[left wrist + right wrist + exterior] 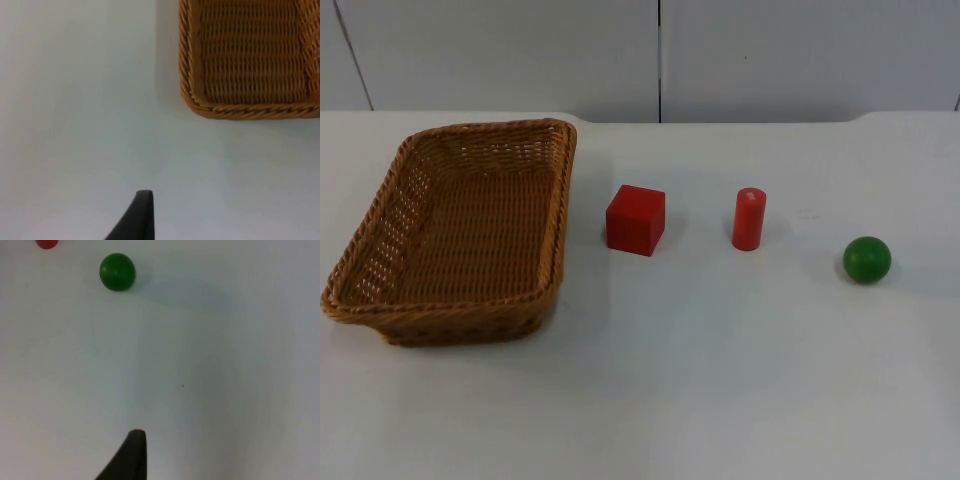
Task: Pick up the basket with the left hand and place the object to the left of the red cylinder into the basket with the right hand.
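Sitting on the table (720, 380) between the wicker basket (460, 230) and the red cylinder (749, 218), the red cube (636, 219) was the piece to move, being the cylinder's left-hand neighbour. The green ball (867, 259) lay further right. The left gripper (142, 210) hung near the basket's corner and the right gripper (134, 450) near the ball, neither holding anything; how far their fingers stood apart I could not tell.

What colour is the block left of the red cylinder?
Red, the same as the cylinder; the cube shows best in the top view.
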Motion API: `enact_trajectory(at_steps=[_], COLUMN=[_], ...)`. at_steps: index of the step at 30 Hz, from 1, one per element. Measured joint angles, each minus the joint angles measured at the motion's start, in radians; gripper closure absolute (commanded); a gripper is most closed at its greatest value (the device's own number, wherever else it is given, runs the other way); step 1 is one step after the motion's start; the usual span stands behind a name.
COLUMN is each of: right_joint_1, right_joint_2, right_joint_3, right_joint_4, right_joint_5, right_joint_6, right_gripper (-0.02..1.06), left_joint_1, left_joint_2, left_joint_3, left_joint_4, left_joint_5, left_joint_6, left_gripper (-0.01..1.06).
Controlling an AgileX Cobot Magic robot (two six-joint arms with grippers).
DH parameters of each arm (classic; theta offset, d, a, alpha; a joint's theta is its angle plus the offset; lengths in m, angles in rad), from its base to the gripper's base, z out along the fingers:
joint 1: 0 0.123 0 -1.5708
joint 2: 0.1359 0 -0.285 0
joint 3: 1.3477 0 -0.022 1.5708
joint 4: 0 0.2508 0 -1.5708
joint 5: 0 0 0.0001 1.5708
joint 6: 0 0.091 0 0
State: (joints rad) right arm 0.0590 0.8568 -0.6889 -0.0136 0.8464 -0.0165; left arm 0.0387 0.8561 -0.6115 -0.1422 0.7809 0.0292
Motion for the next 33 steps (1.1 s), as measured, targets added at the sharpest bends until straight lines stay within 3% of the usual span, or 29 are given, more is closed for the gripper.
enact_trajectory(at_steps=[9,15,24,33], right_joint_1=[0.000,0.000,0.000,0.000], right_joint_2=[0.000,0.000,0.000,0.000], right_joint_3=[0.000,0.000,0.000,0.000], right_joint_4=[0.000,0.000,0.000,0.000], right_joint_5=[-0.004,-0.005,-0.005,-0.005], right_joint_6=[0.000,0.000,0.000,0.003], right_gripper=[-0.01,-0.01,-0.01,-0.01], left_joint_1=[0.000,0.000,0.000,0.040], left_joint_2=[0.181,0.422,0.857,1.153], left_joint_3=[-0.103,-0.230,-0.584,-0.795], left_joint_4=[-0.023,-0.088,-0.098,-0.153], left_joint_5=[-0.023,-0.033,-0.028,0.040], left_joint_6=[0.050,0.128,0.208,0.276], left_gripper=[0.00,0.00,0.00,0.00])
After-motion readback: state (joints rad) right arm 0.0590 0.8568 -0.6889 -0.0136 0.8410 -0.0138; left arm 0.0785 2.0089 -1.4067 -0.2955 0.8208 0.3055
